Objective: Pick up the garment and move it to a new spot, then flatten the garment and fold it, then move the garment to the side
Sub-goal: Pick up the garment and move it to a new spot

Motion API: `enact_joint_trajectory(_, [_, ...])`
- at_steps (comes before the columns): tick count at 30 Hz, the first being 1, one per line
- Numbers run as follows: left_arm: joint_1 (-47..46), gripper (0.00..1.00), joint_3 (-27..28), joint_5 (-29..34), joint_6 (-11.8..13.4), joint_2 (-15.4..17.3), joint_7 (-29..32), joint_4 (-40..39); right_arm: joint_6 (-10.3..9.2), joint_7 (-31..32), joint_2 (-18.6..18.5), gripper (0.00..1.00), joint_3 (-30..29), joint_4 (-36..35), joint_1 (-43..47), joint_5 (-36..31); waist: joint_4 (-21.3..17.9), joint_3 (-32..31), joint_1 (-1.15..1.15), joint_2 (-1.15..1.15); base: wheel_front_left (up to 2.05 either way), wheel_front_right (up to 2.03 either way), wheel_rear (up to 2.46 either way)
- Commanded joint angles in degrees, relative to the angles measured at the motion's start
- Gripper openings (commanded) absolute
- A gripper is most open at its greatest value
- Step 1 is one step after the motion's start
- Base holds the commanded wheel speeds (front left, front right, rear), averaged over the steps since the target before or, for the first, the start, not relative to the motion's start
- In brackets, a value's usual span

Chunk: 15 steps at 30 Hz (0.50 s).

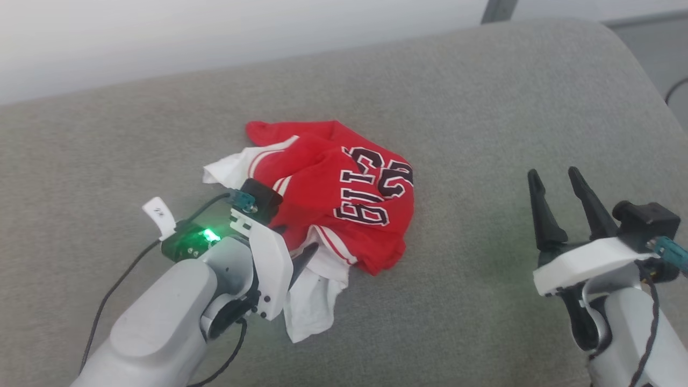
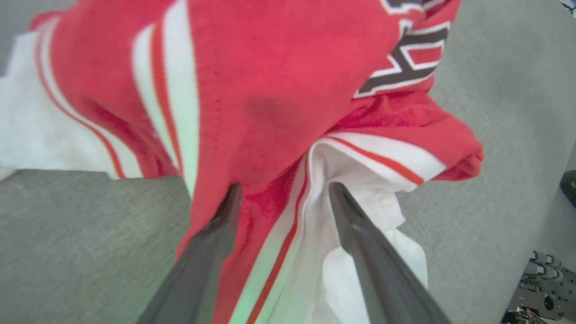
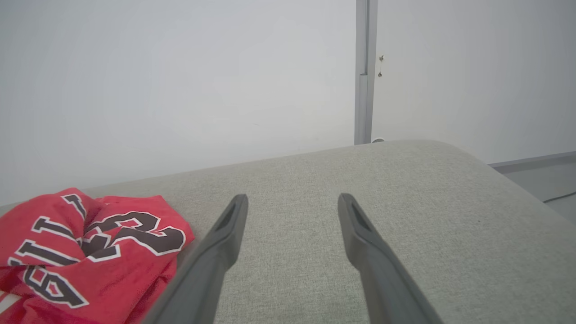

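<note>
sprawling garment, long axis near-to-far; left claw agape astride it, right claw agape

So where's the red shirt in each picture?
Head view: the red shirt lies crumpled near the middle.
Left wrist view: the red shirt spreads over the top and middle, with the left gripper open around a fold.
Right wrist view: the red shirt sits in the bottom left corner.
Shared landmark: its dark number print.
</note>
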Motion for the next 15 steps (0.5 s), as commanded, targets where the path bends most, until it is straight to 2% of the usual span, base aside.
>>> enact_joint_trajectory(1, [-0.3,1.0,0.5,-0.4,-0.4,0.3,-1.3,-0.7,0.03,0.1,-0.6,1.0,-0.2,0.1,0.9,-0.2,1.6,-1.9,0.0,0.0,0.0,0.0,0.0])
enact_joint_trajectory(4, [0.3,1.0,1.3,-1.0,-0.5,0.9,-3.2,-1.6,0.03,0.3,-0.9,1.0,-0.7,-0.1,1.7,-0.4,2.8,-3.4,0.0,0.0,0.0,0.0,0.0])
enact_joint_trajectory(10, [3.4,1.0,5.1,-1.9,0.1,4.2,-11.0,-3.6,0.03,1.6,-1.8,1.0,-1.6,-1.7,4.6,-1.0,6.7,-7.9,0.0,0.0,0.0,0.0,0.0])
enact_joint_trajectory(15, [6.2,1.0,9.3,-2.3,1.7,7.3,-17.0,-3.8,0.03,2.7,-2.2,1.0,-2.6,-2.8,6.4,-1.3,9.2,-10.1,0.0,0.0,0.0,0.0,0.0])
